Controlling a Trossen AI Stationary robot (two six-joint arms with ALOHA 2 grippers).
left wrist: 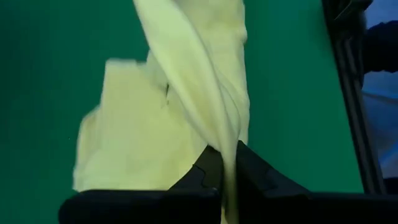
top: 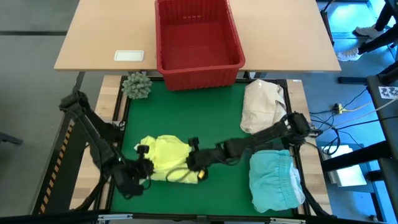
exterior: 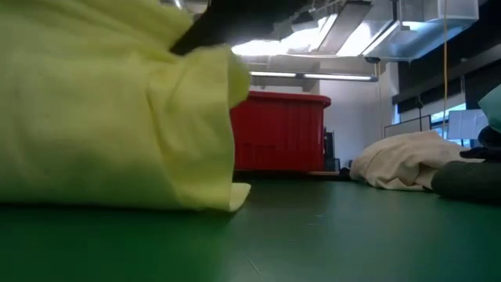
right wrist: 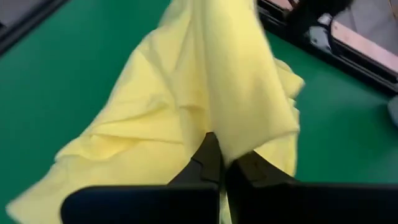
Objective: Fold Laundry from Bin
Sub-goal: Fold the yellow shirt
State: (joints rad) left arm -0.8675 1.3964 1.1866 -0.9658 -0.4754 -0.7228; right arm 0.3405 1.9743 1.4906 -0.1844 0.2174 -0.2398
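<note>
The bright yellow garment [top: 166, 159] lies bunched near the front left of the green mat [top: 205, 118]; in the low view the yellow garment [exterior: 117, 110] rises off the mat, its lower folds still resting there. My left gripper [top: 144, 167] is shut on its left side. My right gripper [top: 193, 162] is shut on its right side. The red bin [top: 198, 40] stands beyond the mat's far edge. A folded turquoise garment [top: 273, 180] lies at the front right. My left gripper pinches a gathered fold of the yellow cloth [left wrist: 227, 149] between its two fingers, slanting down from the front left. The cloth runs taut away from the fingers toward the other arm. My right gripper pinches a bunched fold of the yellow cloth [right wrist: 231, 149] between its two fingers, slanting down from the right. The cloth stretches away from the fingers, with loose folds hanging to the mat.
A cream-white cloth bundle [top: 262, 106] lies at the mat's far right. A small green spiky ball [top: 137, 85] sits at the far left corner. A white card [top: 129, 56] lies on the wooden table [top: 99, 37] beside the bin.
</note>
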